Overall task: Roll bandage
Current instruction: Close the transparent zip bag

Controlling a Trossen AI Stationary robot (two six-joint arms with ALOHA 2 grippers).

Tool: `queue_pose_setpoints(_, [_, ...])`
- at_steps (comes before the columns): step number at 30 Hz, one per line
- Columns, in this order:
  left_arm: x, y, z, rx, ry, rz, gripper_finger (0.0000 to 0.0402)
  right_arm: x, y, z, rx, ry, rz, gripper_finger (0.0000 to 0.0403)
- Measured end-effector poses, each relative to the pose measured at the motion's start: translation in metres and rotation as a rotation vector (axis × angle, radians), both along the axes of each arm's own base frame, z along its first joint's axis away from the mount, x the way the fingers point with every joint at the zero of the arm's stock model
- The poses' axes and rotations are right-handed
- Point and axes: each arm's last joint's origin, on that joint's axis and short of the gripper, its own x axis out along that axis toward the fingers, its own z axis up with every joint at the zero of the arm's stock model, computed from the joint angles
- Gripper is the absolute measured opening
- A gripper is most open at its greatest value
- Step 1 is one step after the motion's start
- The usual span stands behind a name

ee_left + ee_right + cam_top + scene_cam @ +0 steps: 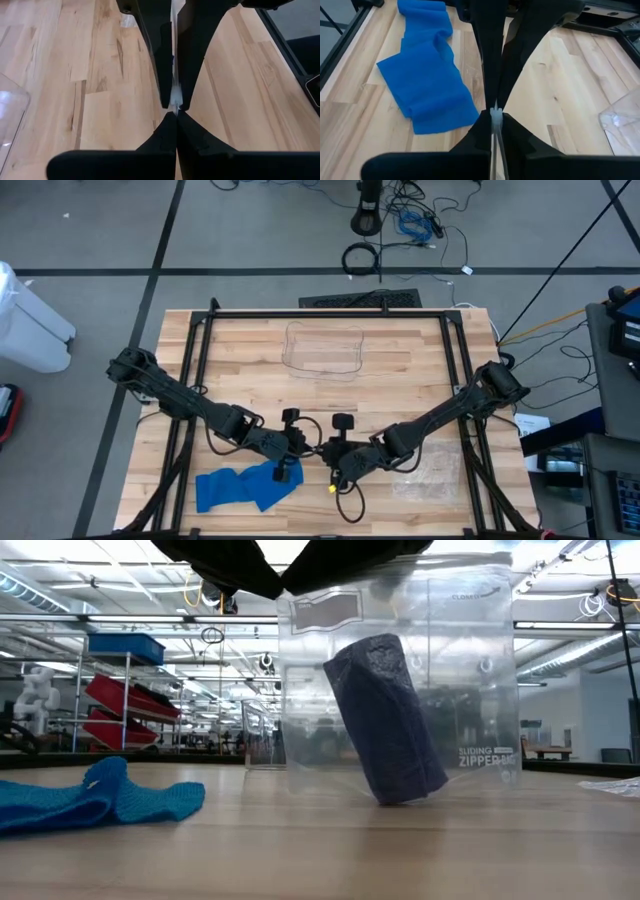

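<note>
A clear zipper bag (450, 690) stands upright over the table's near middle, with a dark rolled bandage (385, 720) leaning tilted inside it. My left gripper (305, 448) and my right gripper (330, 452) meet tip to tip at the bag's top, and both are shut on it. An unrolled blue bandage (240, 488) lies crumpled on the table to the bag's left, resting on its flat side; no gripper touches it. My left gripper pinches the bag's thin top edge (174, 97) between its two fingers, slanting down from the table's left side. The bag hangs below the fingers, with its lower edge (400, 798) down at the tabletop. My right gripper pinches the same top edge (495, 111) between its two fingers, right against the left gripper's fingertips. It slants down from the table's right side. The bag hangs upright below it.
A clear plastic tray (323, 352) sits at the table's far middle. Another clear bag (432, 470) lies flat at the near right. Black frame rails (190, 380) run along both sides of the table.
</note>
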Motion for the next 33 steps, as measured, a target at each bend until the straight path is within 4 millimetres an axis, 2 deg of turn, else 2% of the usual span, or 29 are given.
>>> queue_pose_setpoints(6, [0.0,0.0,0.0,0.002,0.003,0.001,0.0,-0.003,0.0,0.002,0.014,0.016,-0.013,0.0005])
queue_pose_setpoints(11, [-0.003,0.001,-0.004,0.017,0.045,-0.003,0.0,-0.014,0.004,0.008,0.021,0.043,0.007,0.0005])
queue_pose_setpoints(21, [0.002,0.0,0.003,0.014,-0.042,0.026,0.0004,-0.017,0.007,0.012,0.005,0.015,-0.018,0.0005])
queue_pose_setpoints(26, [0.003,-0.003,0.005,0.003,-0.07,-0.006,0.0045,-0.017,0.006,0.013,-0.014,0.002,-0.038,0.0004])
queue_pose_setpoints(33, [0.01,-0.006,-0.004,0.027,-0.069,-0.019,0.0153,-0.016,0.007,0.014,-0.013,-0.008,-0.037,0.0004])
